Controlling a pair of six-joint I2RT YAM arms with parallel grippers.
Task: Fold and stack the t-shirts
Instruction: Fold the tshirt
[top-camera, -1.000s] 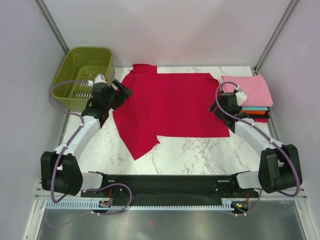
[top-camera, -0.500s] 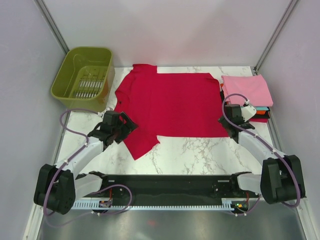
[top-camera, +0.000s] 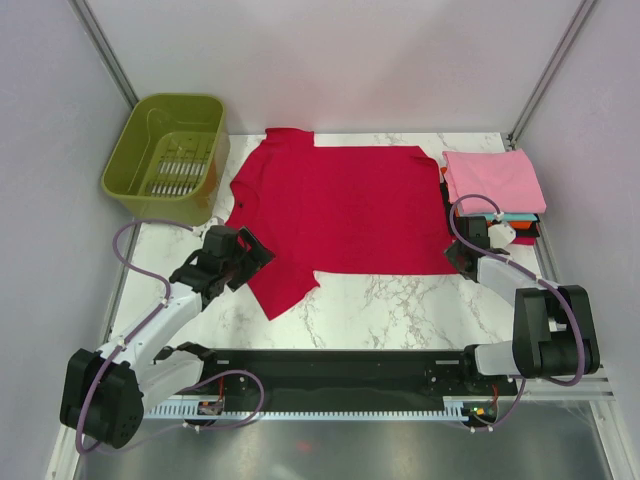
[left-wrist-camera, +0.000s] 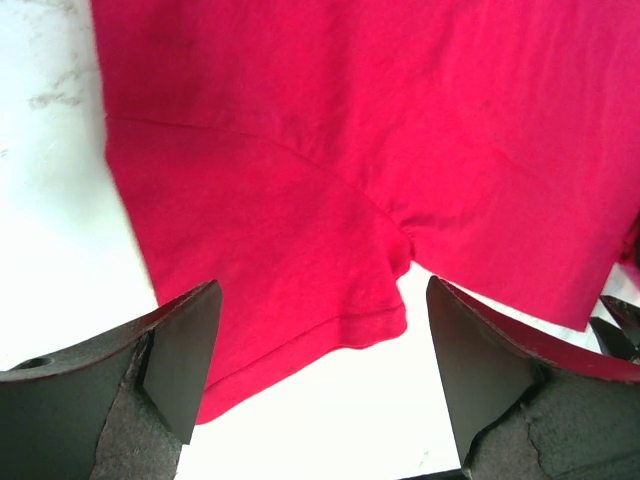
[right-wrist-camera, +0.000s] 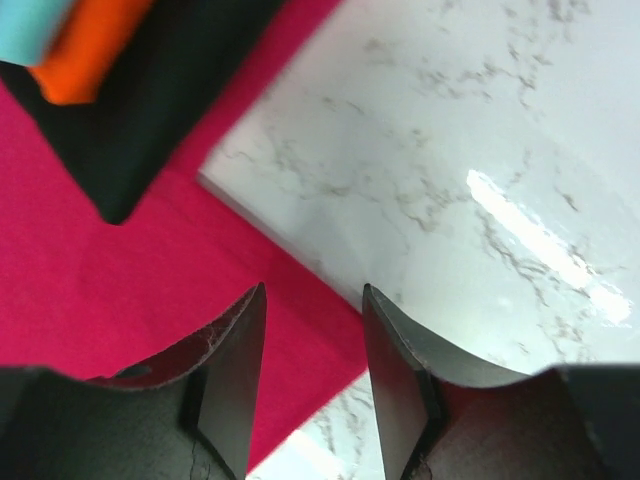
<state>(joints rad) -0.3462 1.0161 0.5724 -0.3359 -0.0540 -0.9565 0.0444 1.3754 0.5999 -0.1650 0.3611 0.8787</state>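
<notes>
A crimson red t-shirt (top-camera: 340, 210) lies spread flat on the marble table. A stack of folded t-shirts (top-camera: 498, 190), pink on top with teal, orange and black edges below, sits at the right. My left gripper (top-camera: 252, 255) is open and empty, just above the near left sleeve (left-wrist-camera: 300, 270). My right gripper (top-camera: 460, 255) is open and empty, over the shirt's near right corner (right-wrist-camera: 300, 340), beside the stack's black and orange edges (right-wrist-camera: 130, 90).
An olive-green plastic basket (top-camera: 168, 155) stands at the back left, on the table. Bare marble (top-camera: 390, 300) runs along the front between the shirt and the arm bases. Grey walls close in the sides and back.
My left gripper came back from the shirt's far left sleeve to the near left sleeve. My right gripper drew back from beside the stack to the shirt's near right corner.
</notes>
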